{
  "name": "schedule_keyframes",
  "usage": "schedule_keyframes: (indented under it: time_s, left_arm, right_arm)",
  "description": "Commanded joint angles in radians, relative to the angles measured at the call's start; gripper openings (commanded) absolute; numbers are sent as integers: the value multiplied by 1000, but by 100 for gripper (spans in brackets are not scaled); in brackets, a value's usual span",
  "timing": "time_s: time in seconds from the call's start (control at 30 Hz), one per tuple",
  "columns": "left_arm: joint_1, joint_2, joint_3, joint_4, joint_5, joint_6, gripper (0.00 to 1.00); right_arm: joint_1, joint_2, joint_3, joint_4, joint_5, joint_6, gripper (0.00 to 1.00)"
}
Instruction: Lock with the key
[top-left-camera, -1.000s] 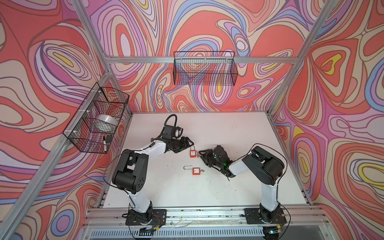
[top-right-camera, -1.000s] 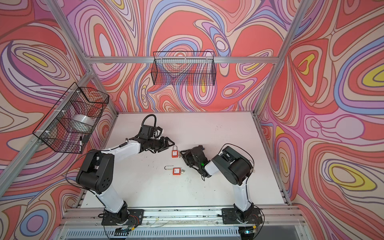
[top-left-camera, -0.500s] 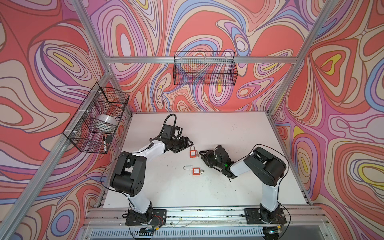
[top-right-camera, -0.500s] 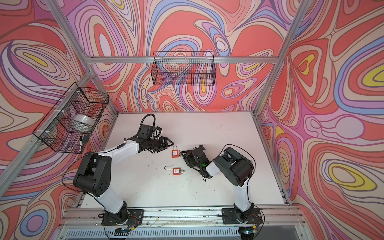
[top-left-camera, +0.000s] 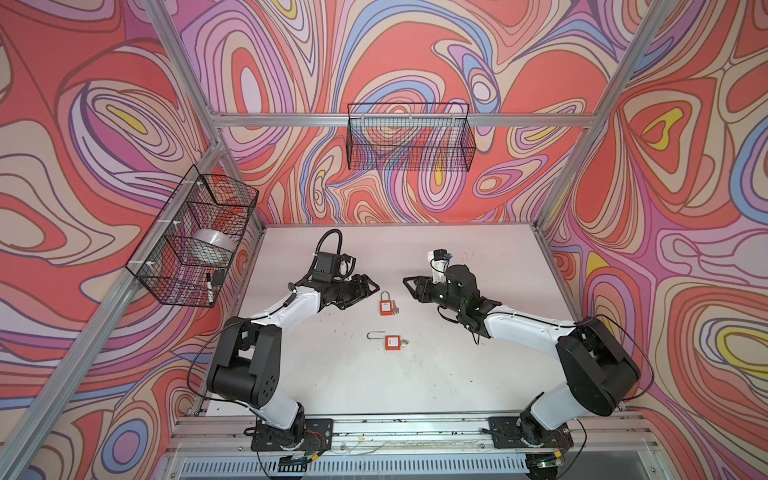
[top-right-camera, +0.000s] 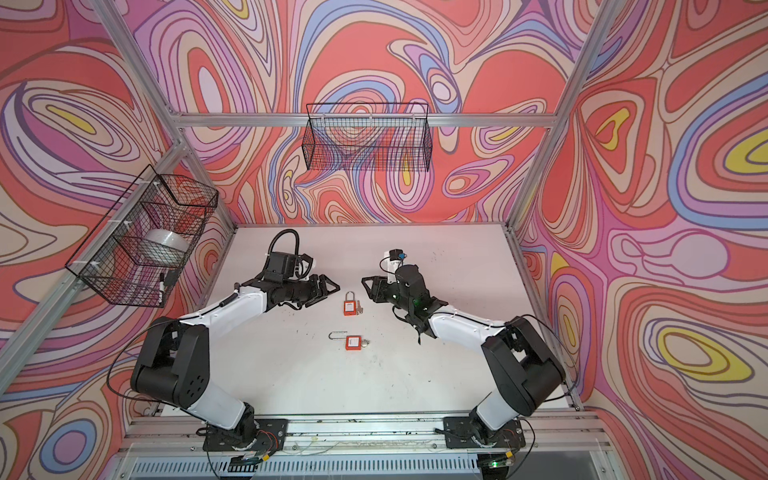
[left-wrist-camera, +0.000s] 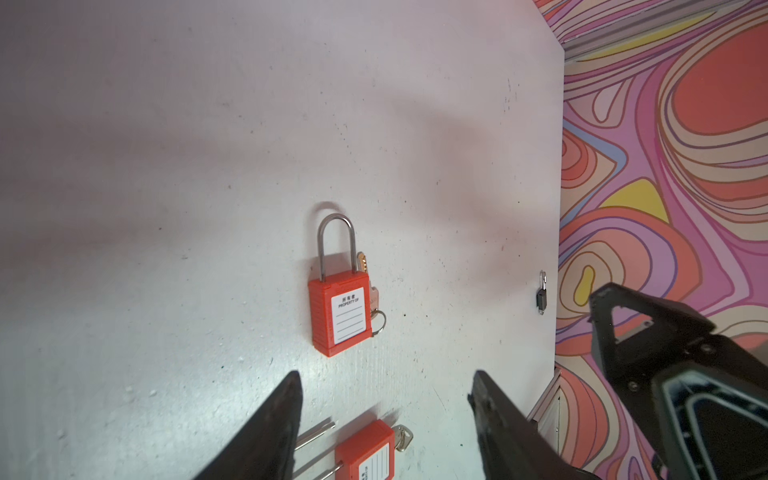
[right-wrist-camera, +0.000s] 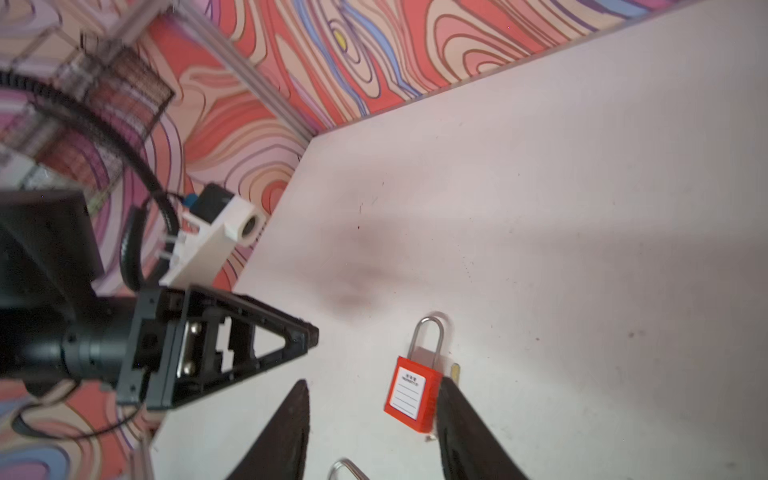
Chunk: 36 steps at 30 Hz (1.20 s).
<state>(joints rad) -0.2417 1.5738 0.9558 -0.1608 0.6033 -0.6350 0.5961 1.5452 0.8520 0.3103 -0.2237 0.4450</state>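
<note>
Pulled the right gripper (top-left-camera: 411, 286) back from the upper padlock (top-left-camera: 386, 307), jaws spread and empty — left gripper (top-left-camera: 372, 286) likewise open, holding nothing — leaving (shackle (left-wrist-camera: 336, 241) seemingly seated there) the lower padlock (top-left-camera: 392, 343) probably next.

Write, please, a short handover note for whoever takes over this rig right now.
Left pincer: open, empty, beside the far padlock, not touching it.
Right pincer: open, empty, on that padlock's other side.
Far padlock: flat on the table, shackle seated in its body, loose key lying against it.
Near padlock: shackle pulled out, second key at its base, apparently inserted.
Done: far padlock looks shut.
Left: probably close and lock the near padlock.
</note>
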Motion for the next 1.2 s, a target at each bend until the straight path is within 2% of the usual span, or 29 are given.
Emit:
schedule_keyframes:
  time_s: [0.0,0.13,0.23,0.4,0.83,1.17]
  left_arm:
    - [20,-44,-34,-8,16,-10,66]
    - [33,-69,-75,12,28,-28,67]
    - [35,-77,-93,13,33,-32,66]
    - [35,-91,-126,23,32,-44,67]
    - [36,-133,-220,23,34,-60,67]
    - [35,-155,-292,59,61,-93,68]
  right_arm:
    - [3,-20,9,-230,-106,-437,55]
    - [4,-13,12,-327,-242,-632,55]
    - [16,0,2,-349,-303,-718,56]
    - [99,82,54,-485,-248,-901,57]
    - [167,256,187,-595,-215,-924,63]
    - [204,302,217,-624,-158,-940,63]
